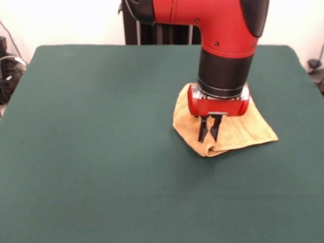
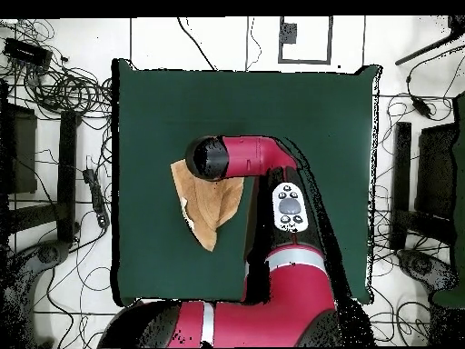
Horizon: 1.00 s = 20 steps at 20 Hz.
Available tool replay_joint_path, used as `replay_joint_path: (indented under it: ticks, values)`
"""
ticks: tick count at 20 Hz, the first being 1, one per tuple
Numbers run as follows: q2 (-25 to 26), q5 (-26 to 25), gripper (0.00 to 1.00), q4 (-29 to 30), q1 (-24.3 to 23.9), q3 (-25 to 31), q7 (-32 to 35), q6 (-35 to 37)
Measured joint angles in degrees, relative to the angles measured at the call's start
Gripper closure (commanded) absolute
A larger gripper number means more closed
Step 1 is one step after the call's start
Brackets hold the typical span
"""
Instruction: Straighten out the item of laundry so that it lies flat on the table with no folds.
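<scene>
You see a crumpled orange-tan towel [image 1: 238, 132] of soft, looped terry cloth, matt and nubbly. The dark green tabletop [image 1: 101, 152] looks like matt felt. The arm's red shell [image 1: 223, 25] is smooth, glossy plastic.

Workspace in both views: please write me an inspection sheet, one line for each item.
Surface: dark green table, cloth top smooth, bare apart from the towel.
Job's things: orange-tan towel lies folded and bunched, not flat; one corner points away from the arm.
Clutter: nothing seen on the table.
Gripper: gripper is down at the towel's near fold, fingers close together; whether it pinches the cloth cannot be told.
Cables: many loose cables on the floor around the table, none on the table.
Surroundings: white floor, dark equipment beside the table; no person seen.
</scene>
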Motion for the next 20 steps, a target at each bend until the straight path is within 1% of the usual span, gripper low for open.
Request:
replay_joint_path:
  ticks: [10, 20]
  values:
    - [-1.3, 0.0, 1.00, -0.4, 0.0, 0.0, 0.0, 2.9]
    - [-6.3, 0.0, 1.00, 0.7, -0.5, 0.0, 0.0, 3.1]
